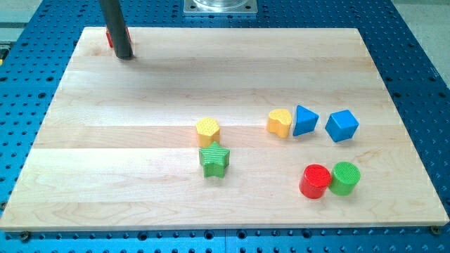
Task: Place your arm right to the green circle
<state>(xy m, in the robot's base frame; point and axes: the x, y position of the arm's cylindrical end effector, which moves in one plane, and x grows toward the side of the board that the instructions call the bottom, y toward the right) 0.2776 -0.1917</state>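
Observation:
The green circle (345,178) sits near the view's bottom right of the wooden board (140,140), touching a red circle (316,181) on its left. My tip (124,55) is at the view's top left corner of the board, far from the green circle. A red block (109,39) shows partly behind the rod, its shape hidden.
A yellow hexagon (207,131) stands just above a green star (214,161) at the centre. A yellow heart (280,122), a blue triangle (304,120) and a blue cube (342,126) form a row at the right. A metal mount (221,6) is at the view's top.

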